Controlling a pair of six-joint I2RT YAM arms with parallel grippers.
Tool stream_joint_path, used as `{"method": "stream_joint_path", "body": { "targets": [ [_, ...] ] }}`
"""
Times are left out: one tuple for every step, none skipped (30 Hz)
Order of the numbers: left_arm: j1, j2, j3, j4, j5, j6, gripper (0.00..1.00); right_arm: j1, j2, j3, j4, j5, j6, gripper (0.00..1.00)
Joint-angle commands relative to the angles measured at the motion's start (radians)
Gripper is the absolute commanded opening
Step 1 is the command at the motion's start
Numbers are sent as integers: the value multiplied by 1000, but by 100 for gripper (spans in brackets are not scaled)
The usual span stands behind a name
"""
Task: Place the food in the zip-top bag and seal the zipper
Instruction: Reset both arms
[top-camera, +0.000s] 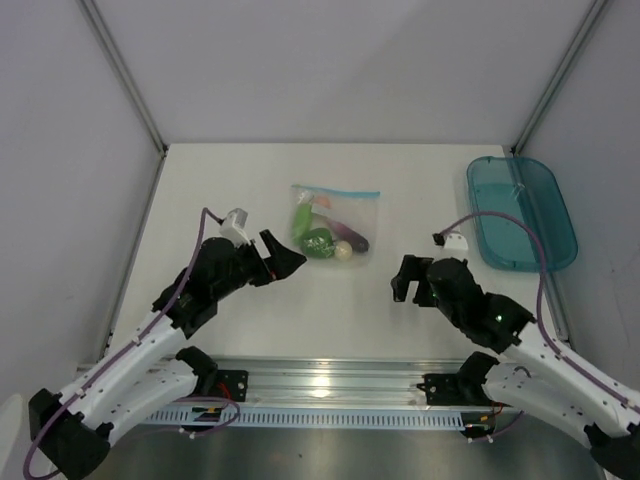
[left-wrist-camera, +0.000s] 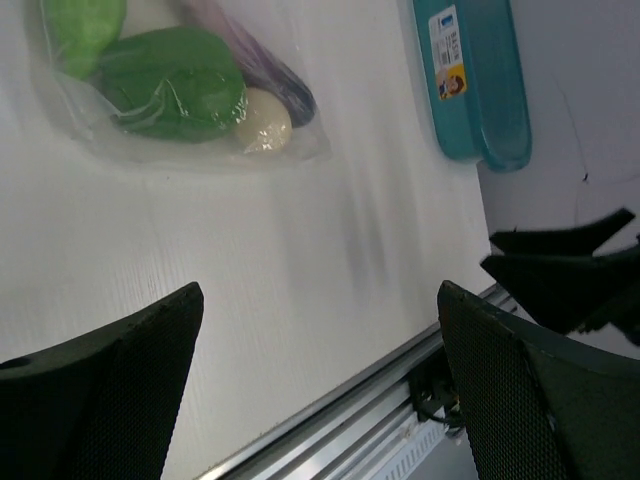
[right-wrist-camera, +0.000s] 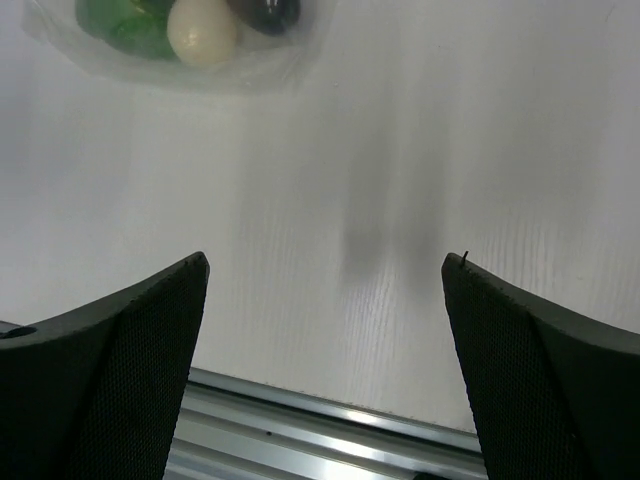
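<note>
I am holding my left gripper with its fingers spread wide and nothing between them, just off the near-left corner of the zip-top bag, and my right gripper is hanging equally wide and empty to the bag's near right, a little further off. The bag is lying flat on the table, and the food is showing inside it: the green bell pepper, the whitish egg beside it at the near edge, the purple eggplant-like piece, the light green long vegetable and the pink ball nearer the zipper on the bag's far edge. So I am judging the filling done. I cannot tell whether the zipper is pressed shut along its whole run, so sealing or checking it is what I am counting as left.
</note>
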Motion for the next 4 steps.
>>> {"method": "stream_joint_path", "body": {
  "targets": [
    [79, 44, -83, 162, 166, -103, 100, 6, -122, -72, 18, 58, 159, 100],
    [92, 51, -103, 238, 221, -116, 99, 7, -160, -96, 11, 55, 177, 99],
    [107, 47, -122, 276, 246, -145, 99, 7, -175, -104, 5, 51, 182, 99],
    [108, 33, -142, 338, 266, -162, 100, 7, -189, -109, 1, 38, 180, 100]
  ]
}}
